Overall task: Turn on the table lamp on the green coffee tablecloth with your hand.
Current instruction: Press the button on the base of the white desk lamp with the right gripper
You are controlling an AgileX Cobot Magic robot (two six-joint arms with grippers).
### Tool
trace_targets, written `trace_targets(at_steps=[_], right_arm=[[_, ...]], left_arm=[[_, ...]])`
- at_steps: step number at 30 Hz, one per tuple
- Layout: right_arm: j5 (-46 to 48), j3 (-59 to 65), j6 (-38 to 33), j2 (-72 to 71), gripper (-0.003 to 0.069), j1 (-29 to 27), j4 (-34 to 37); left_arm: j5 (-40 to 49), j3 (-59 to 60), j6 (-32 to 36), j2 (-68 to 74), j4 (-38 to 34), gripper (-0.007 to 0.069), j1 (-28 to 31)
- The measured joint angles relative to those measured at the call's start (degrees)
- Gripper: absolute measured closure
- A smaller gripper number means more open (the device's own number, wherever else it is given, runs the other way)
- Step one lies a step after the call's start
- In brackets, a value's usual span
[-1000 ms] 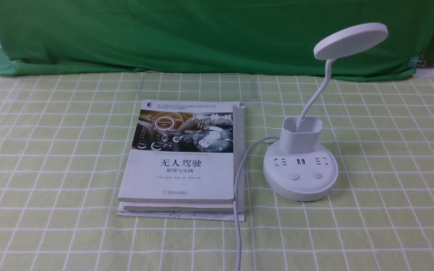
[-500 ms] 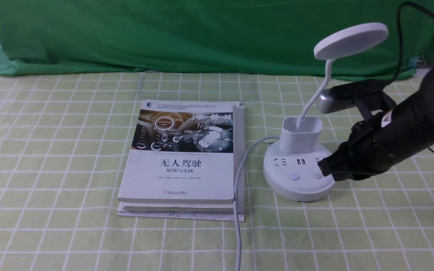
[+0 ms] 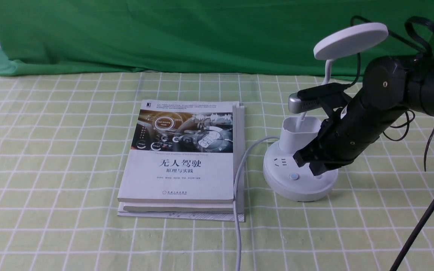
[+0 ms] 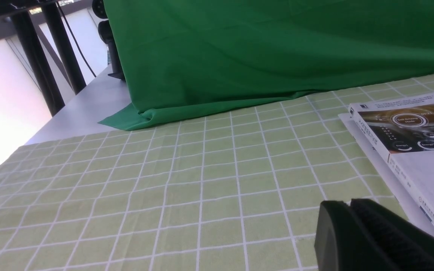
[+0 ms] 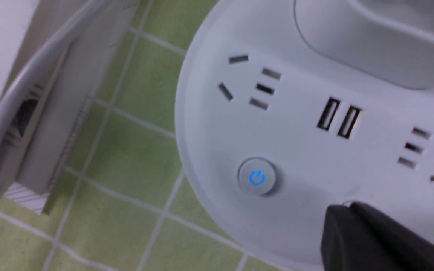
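- The table lamp (image 3: 296, 140) stands right of centre on the green coffee tablecloth (image 3: 51, 150), just right of the book (image 3: 181, 162). Its disc head (image 3: 350, 39) looks unlit to me.
- My right gripper (image 3: 304, 162), fingers pressed together, hangs over the right part of the base (image 3: 283, 184) and hides the right-hand button. Coming down off-centre, I'd hit bare plastic or the blue-lit button (image 5: 257, 177) just to its left.
- A slanted push could slide or tip the light base.
- My wrist crowds the neck (image 3: 327, 69); a nudge would bend it.
- My left gripper (image 4: 352, 210), fingers also together, is held well above the table and poses no hazard.
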Motion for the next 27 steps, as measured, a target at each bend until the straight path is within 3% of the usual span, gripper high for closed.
trace_targets(at_steps=[27], right_arm=[[-0.73,-0.42,1.12,2.04,0.0626,-0.72,-2.0]], left_arm=[[0.0,0.0,-0.01,0.0,0.0,0.0606,0.0]])
